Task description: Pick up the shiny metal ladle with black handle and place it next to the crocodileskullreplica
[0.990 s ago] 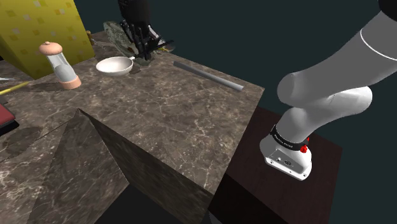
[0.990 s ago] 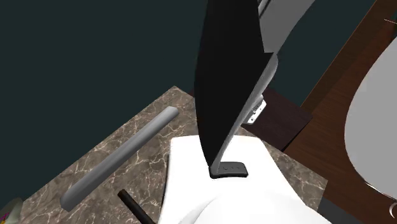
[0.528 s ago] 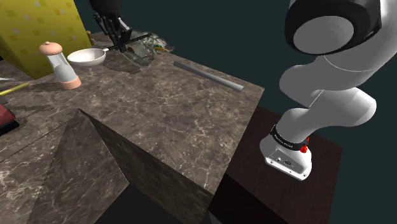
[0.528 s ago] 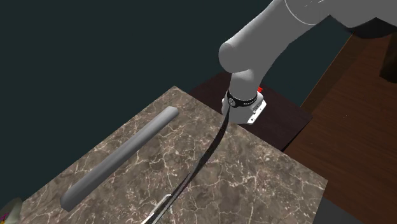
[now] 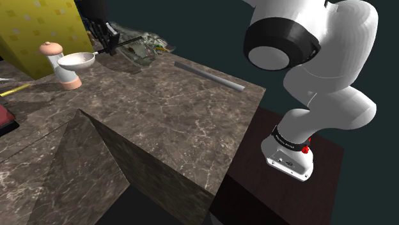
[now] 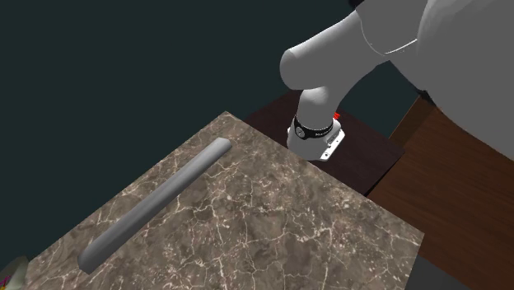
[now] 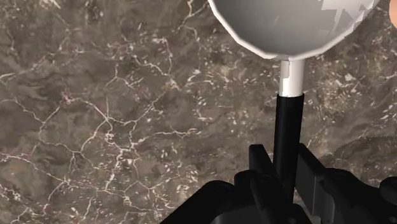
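Note:
The ladle (image 5: 75,61) has a pale, shiny bowl and a thin black handle. My gripper (image 5: 104,42) is shut on that handle at the far end of the marble counter (image 5: 166,102), holding the ladle level above it. Its bowl hangs in front of a pink-capped grinder (image 5: 62,77). The mottled grey-green crocodile skull replica (image 5: 144,48) lies just to the shoulder view's right of my gripper. In the wrist view both fingers (image 7: 257,167) clasp the black handle (image 7: 288,137), and the ladle's bowl (image 7: 289,22) sits beyond them over the marble.
A big yellow box (image 5: 35,29) stands behind the grinder. A grey rod (image 5: 208,76) lies along the counter's far edge, also visible in the second exterior view as the rod (image 6: 156,206). The arm's base (image 6: 317,138) sits on its dark stand (image 5: 300,192) beside the counter.
My gripper has carried the ladle toward the shoulder view's left, from over the skull to beside the grinder. The arm has swung out of the second exterior view's foreground.

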### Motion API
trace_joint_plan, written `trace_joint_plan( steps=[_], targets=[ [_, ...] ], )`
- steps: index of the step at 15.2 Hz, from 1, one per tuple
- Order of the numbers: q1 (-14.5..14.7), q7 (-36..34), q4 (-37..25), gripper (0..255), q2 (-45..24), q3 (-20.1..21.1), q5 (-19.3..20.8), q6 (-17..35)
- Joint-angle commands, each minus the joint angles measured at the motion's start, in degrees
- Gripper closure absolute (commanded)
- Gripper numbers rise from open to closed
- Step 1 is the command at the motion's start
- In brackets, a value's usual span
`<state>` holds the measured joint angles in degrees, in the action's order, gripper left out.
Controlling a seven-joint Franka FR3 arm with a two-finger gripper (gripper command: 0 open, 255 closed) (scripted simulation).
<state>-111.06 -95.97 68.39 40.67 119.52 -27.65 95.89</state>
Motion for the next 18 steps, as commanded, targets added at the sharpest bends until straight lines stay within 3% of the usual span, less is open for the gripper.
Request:
trace_joint_plan(
  steps=[1,18],
  targets=[
    [0.48,0.22,1.59,255,0.15,0.05,-0.16,1.48],
    [3.48,1.71,12.98,255,2.48,1.52,-2.53,13.06]
  ],
)
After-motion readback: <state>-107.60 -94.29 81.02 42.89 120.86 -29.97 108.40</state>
